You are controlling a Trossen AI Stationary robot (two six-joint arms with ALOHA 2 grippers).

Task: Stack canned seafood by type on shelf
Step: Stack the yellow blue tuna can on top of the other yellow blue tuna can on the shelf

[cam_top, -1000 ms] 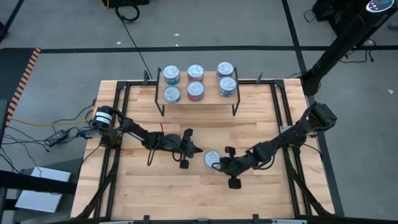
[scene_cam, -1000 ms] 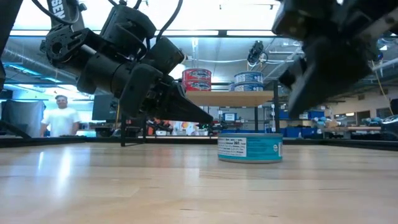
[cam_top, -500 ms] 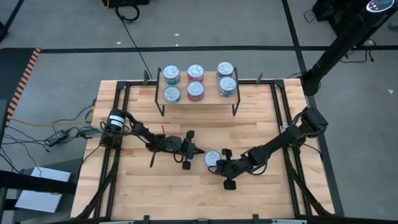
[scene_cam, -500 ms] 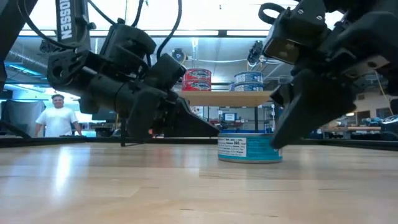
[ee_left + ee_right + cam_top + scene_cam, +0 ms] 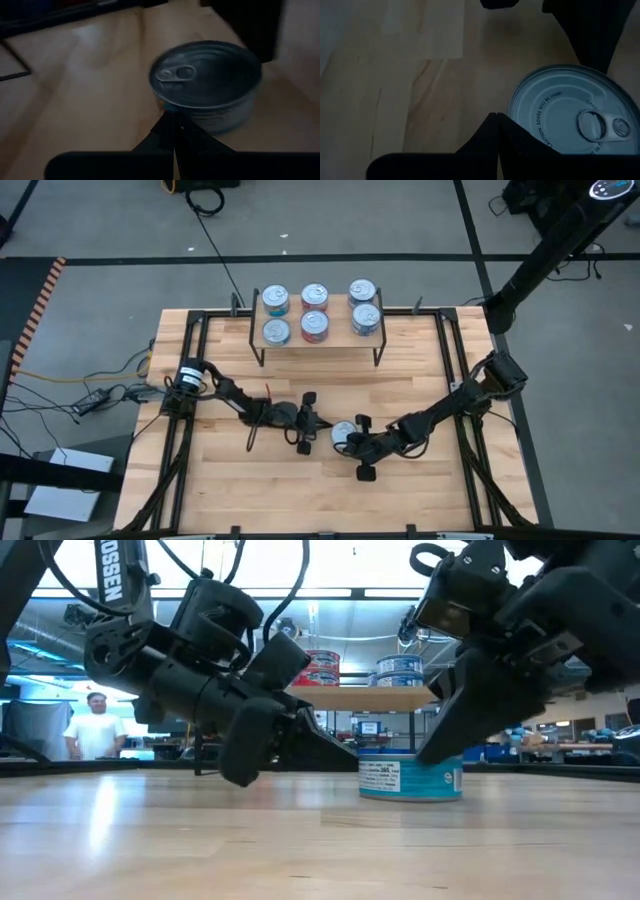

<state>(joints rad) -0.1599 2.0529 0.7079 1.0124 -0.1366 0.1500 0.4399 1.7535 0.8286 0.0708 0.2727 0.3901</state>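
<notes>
The loose can (image 5: pixel 343 433) stands upright on the tabletop (image 5: pixel 400 490), in the narrow space between the two claws. The left gripper (image 5: pixel 306 423) is just beside it on one side. The right gripper (image 5: pixel 361 448) is just beside it on the other side and reaches partly over its lid. In each wrist view the two dark fingers meet in one point, so both claws look closed, and neither holds anything. Whether a finger touches the can, I cannot tell.

I judge that the can is stiff, rather heavy for its size, and not fragile. Its metal lid and smooth label are probably slippery. A good hold would be across the side wall, with opened fingers on two opposite sides, below the rim. The low, squat form gives little height for the fingers.

The can is round, with a shiny silver lid that has a pull ring (image 5: pixel 598 123), and a teal label with a white text panel (image 5: pixel 385 776).

Farther from the claws, well apart, the shelf (image 5: pixel 320 343) carries the other cans (image 5: pixel 314 327) in three groups: teal, red and blue labels, some of them already stacked.
</notes>
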